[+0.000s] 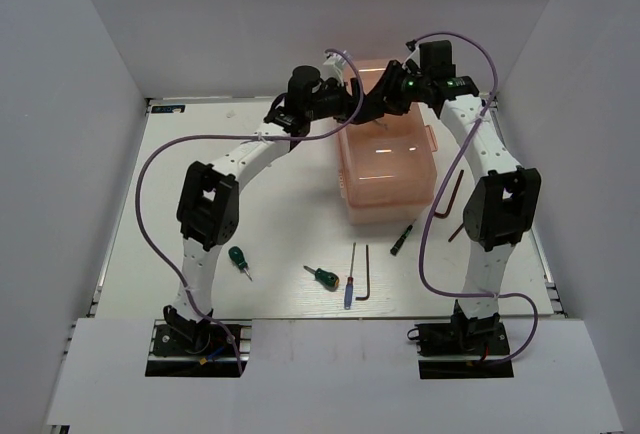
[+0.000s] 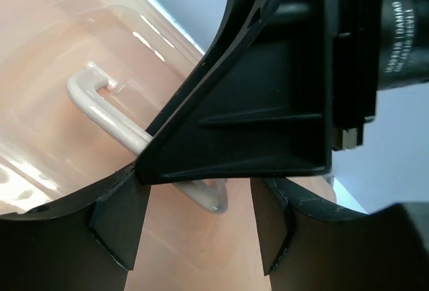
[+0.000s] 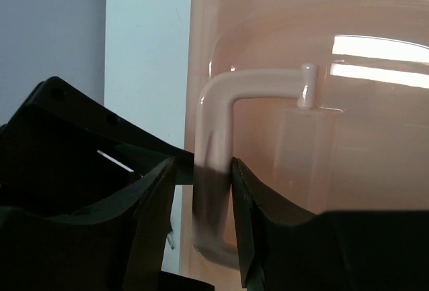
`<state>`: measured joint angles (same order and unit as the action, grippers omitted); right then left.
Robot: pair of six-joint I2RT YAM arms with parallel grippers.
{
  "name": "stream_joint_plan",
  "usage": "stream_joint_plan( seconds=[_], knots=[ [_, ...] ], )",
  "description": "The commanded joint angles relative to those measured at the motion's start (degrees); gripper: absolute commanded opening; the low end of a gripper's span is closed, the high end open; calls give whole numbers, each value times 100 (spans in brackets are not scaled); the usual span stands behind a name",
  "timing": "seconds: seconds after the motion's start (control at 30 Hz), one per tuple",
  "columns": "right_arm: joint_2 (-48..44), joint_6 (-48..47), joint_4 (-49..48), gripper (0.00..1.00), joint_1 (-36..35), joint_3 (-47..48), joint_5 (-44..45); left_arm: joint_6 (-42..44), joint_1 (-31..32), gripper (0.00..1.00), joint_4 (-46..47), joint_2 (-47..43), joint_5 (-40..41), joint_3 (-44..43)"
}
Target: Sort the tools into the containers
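Toolbox: the peach-pink toolbox (image 1: 390, 169) sits on the surface (image 1: 200, 154), lid down, with both arms reaching over its far end.
Handle: the white handle (image 3: 261, 86) is swung up off the toolbox lid.
Right gripper: the right gripper (image 3: 204, 224) has one leg of the handle between its jaws. A gap still shows at the left jaw, so it does not yet read as a grip on the handle.
Left gripper: the left gripper (image 2: 198, 237) hangs over the toolbox lid with its jaws apart. The rounded end of the handle (image 2: 100, 106) shows just beyond the gap, and neither jaw touches it. The right gripper's black body blocks much of this view.
Tools: all of them lie on the surface at the toolbox's near side, none in a compartment. They are a green-handled screwdriver (image 1: 238, 259), a second green-handled screwdriver (image 1: 322, 276), a blue-handled screwdriver (image 1: 350, 279), a hex key (image 1: 367, 274) and a black-and-green screwdriver (image 1: 402, 239). Another dark L-shaped key (image 1: 455, 209) lies to the toolbox's right.
Step in hand: likely getting the toolbox open, since sorting cannot begin with the lid shut.
Doing it well: keep the right jaws square on the handle leg. Bring the left jaws down around the other end without knocking the right gripper, which is very near. Check the side latch (image 1: 432, 139) first, as I cannot tell whether it is fastened.
Risk: lifting against a fastened latch would raise the whole toolbox, and a one-sided pull could twist it toward the tools.
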<state>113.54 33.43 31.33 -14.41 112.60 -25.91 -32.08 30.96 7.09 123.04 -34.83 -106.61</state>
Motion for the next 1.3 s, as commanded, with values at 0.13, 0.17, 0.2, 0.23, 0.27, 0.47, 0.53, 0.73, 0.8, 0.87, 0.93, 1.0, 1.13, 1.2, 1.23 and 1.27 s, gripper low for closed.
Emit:
stream_joint_plan(
  seconds=[0.13, 0.17, 0.2, 0.23, 0.27, 0.47, 0.53, 0.73, 0.8, 0.87, 0.93, 1.0, 1.13, 1.2, 1.23, 1.27],
  knots=[
    [-402, 164, -145, 53, 53, 78, -485, 386, 279, 67, -1675, 115, 1214, -835],
    [-446, 103, -119, 55, 96, 104, -442, 386, 279, 66, -1728, 115, 1337, -835],
    [-490, -141, -14, 55, 114, 287, -224, 386, 331, 66, -1798, 115, 1417, -835],
    [-525, -266, 283, 57, 114, 368, -21, 386, 332, 66, -1799, 115, 1487, -835],
    [-699, -693, 338, 58, 132, 412, 372, 386, 332, 65, -1869, 115, 1540, -835],
    [-1552, -1837, 102, 61, 368, -297, 2473, 333, 384, 57, -2176, 290, 2006, -1125],
    [-1728, -2050, -22, 63, 561, -797, 2565, 333, 384, 56, -2361, 360, 2059, -1371],
    [-1748, -2218, -242, 63, 1377, -1933, 2197, 333, 384, 44, -2511, 580, 2112, -1828],
    [-1511, -2261, -198, 64, 1765, -2127, 1463, 281, 384, 37, -2511, 633, 2059, -1829],
    [-1265, -2314, -197, 64, 2012, -2206, 985, 281, 384, 27, -2441, 633, 1919, -1829],
    [-931, -2499, -364, 69, 2179, -2277, 220, 219, 384, 21, -2388, 685, 1866, -1829],
    [-633, -2596, -583, 70, 2294, -2321, -158, 219, 384, 14, -2336, 686, 1805, -1829],
    [-289, -2281, -812, 70, 2487, -2242, -903, 114, 384, 11, -2335, 738, 1804, -1829],
    [-131, -2105, -979, 69, 2610, -2225, -1196, 114, 384, 11, -2335, 739, 1804, -1829],
    [-86, -1947, -1023, 69, 2628, -2224, -1484, 114, 384, 11, -2335, 739, 1804, -1829],
    [-8, -1893, -1146, 69, 2645, -2233, -1548, 114, 384, 11, -2335, 739, 1804, -1829]
  ],
)
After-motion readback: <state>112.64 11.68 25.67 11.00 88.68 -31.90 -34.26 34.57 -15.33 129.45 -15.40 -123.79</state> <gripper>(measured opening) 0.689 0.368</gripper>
